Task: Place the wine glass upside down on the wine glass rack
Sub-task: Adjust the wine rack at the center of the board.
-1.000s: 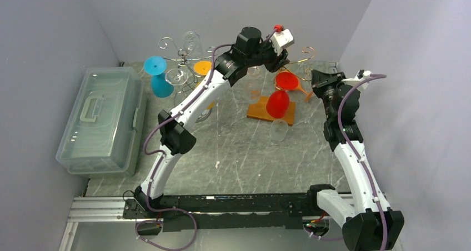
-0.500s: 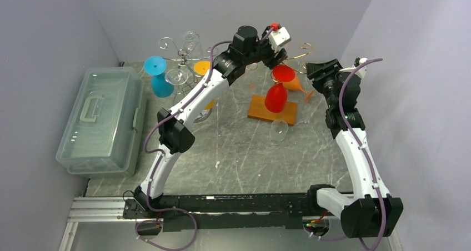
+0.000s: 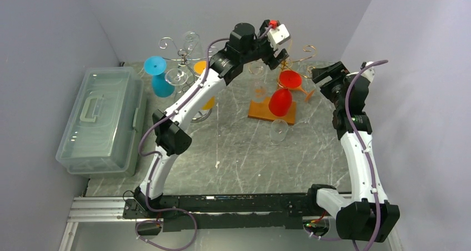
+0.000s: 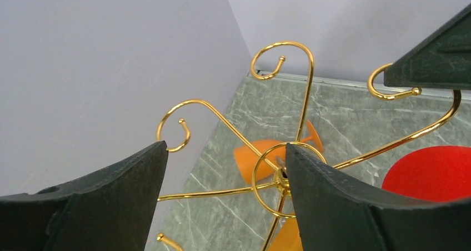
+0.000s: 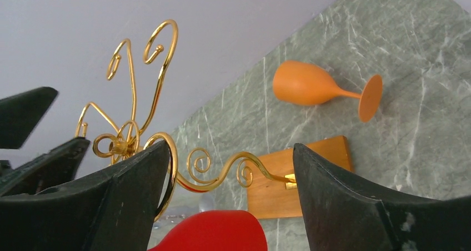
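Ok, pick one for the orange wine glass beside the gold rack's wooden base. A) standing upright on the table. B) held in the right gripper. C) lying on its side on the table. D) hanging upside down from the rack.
C: in the right wrist view the orange wine glass lies on its side on the table, apart from the wooden base.

Both tools have spread their jaws. The right tool [image 3: 322, 73] is empty and still close to the red glass [image 3: 280, 102] on the rack [image 3: 260, 110]. The left tool [image 3: 279, 58] has lifted away from the rack's top. The glass has shifted slightly.
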Controlling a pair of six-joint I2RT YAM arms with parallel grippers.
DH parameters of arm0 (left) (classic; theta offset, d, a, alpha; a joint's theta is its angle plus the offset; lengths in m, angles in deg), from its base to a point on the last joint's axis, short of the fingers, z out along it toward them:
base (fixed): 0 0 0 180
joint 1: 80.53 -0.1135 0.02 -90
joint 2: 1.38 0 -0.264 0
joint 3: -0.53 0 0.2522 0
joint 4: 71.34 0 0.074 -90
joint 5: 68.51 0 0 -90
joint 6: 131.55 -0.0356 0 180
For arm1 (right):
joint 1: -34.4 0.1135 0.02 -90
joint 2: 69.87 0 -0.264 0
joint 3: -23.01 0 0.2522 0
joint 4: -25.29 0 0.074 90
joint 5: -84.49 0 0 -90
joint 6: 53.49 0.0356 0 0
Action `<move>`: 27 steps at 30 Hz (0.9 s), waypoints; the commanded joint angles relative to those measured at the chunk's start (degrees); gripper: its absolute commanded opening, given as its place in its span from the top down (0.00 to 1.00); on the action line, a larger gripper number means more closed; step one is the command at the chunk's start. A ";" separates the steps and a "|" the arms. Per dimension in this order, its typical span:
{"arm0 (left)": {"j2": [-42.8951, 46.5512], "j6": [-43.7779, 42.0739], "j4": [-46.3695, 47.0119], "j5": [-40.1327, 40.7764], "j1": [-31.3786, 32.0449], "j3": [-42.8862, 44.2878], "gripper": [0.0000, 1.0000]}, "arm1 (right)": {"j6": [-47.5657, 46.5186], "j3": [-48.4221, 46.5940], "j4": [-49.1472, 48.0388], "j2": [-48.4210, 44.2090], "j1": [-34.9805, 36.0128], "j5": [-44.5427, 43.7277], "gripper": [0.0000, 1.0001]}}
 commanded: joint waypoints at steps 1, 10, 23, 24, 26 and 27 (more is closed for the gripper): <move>6.05 0.28 3.75 1.83 -1.00 1.55 0.12 | -4.35 -1.34 7.92 0.45 -1.57 0.34 0.17; 13.01 -3.01 -3.02 0.22 -1.35 -1.60 0.05 | -2.93 -4.25 6.30 2.24 -3.56 2.50 0.15; 20.27 -7.48 -16.05 -3.90 -1.35 -12.56 0.09 | -0.51 -9.63 2.85 3.89 -3.64 7.14 0.00; 20.41 -7.66 -16.36 -4.09 -1.37 -12.42 0.09 | -0.63 -10.20 2.94 3.77 -3.64 7.20 0.00; 21.13 -8.21 -16.54 -4.26 -1.35 -12.90 0.10 | -0.87 -11.56 3.16 3.53 -3.77 7.50 0.00; 21.42 -8.72 -16.35 -4.18 -1.35 -13.54 0.10 | -0.96 -12.29 3.40 3.54 -3.81 7.58 0.00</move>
